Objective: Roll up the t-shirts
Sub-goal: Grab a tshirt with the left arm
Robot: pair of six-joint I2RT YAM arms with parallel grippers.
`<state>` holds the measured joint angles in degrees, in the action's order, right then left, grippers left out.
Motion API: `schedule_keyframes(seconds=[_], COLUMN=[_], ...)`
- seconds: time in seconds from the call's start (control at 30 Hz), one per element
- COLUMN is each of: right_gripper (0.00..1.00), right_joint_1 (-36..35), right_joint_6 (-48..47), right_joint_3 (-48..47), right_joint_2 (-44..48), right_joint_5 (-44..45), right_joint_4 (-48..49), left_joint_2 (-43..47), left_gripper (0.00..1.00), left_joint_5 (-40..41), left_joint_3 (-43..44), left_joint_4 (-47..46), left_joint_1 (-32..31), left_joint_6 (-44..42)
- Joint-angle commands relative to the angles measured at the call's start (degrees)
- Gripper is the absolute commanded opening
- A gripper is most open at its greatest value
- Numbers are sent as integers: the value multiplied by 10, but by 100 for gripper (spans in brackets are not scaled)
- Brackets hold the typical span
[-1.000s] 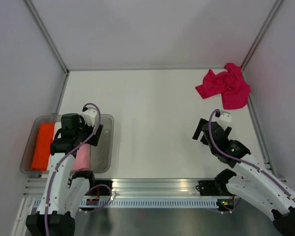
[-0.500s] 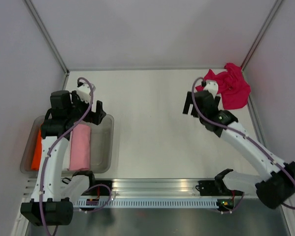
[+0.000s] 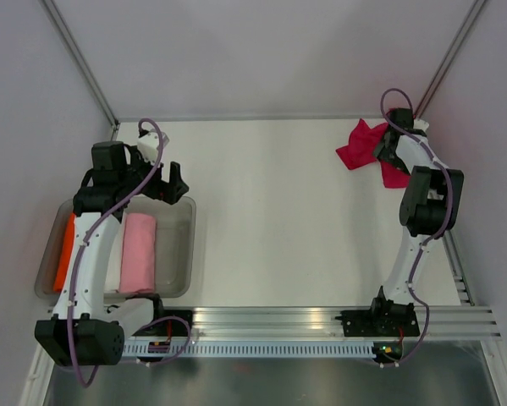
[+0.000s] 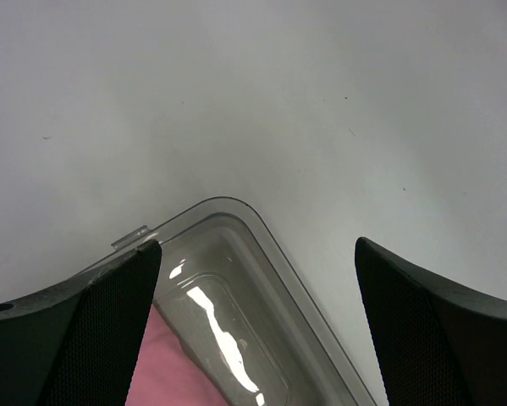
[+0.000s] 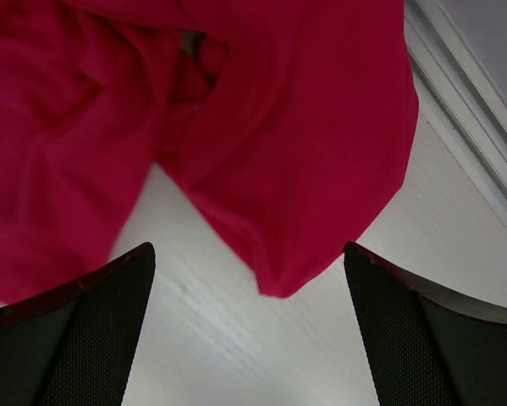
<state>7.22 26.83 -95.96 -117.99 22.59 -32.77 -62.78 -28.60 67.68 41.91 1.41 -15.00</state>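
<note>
A crumpled magenta t-shirt [image 3: 360,149] lies in the far right corner of the table. My right gripper [image 3: 384,152] hovers over its near edge, open. In the right wrist view a hanging fold of the t-shirt [image 5: 261,127] points down between the spread fingers [image 5: 75,338], and the right gripper [image 5: 249,254] touches nothing. My left gripper [image 3: 162,187] hangs open above the far right corner of the clear tub [image 3: 188,222]. A rolled pink t-shirt [image 3: 138,252] and a rolled orange one [image 3: 64,254] lie inside. The left gripper [image 4: 257,245] holds nothing over the tub's corner [image 4: 236,207], with pink cloth [image 4: 164,376] below.
The metal frame rail [image 5: 465,93] runs close beside the magenta t-shirt on the right. Grey walls enclose the table on three sides. The tub stands at the near left, with its right rim [image 3: 191,254] towards the middle of the table.
My right arm has stretched from the near right out to the far right corner, over the magenta t-shirt. My left gripper has moved back, from over the tub's contents to its far corner.
</note>
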Motion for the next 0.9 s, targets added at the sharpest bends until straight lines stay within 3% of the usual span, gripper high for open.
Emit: schedule_keyframes(seconds=[0.0,0.13,0.2,0.23,0.37,0.47,0.67,0.8,0.87], right_gripper=[98,91,71,50,0,0,0,0,0], right_joint_1=[10,20,19,20,20,20,-10,-137,-175], right_joint_6=[-22,-48,-62,-64,-84,-102,-140,-191,-191], right_joint_3=[-31,-30,-32,-31,-13,-5,56,37,17], right_joint_2=[-50,-92,-98,-99,-85,-52,123,224,274], right_joint_5=[15,-19,-43,-48,-83,-115,-319,-355,-414], right_joint_4=[-55,-27,-16,-14,2,10,82,71,76], left_joint_2=[-12,-28,-31,-31,-25,-23,-15,-8,-2], left_gripper=[100,100,100,100,100,100,100,100,100], left_joint_5=[-15,-13,-8,-6,10,15,2,-2,-6], left_joint_3=[8,8,9,8,12,17,25,34,39], left_joint_4=[1,0,0,0,1,2,8,13,18], left_joint_1=[-2,-2,-3,-3,-3,-2,-3,-2,-3], left_joint_6=[-20,-20,-19,-20,-20,-19,-11,-3,-2])
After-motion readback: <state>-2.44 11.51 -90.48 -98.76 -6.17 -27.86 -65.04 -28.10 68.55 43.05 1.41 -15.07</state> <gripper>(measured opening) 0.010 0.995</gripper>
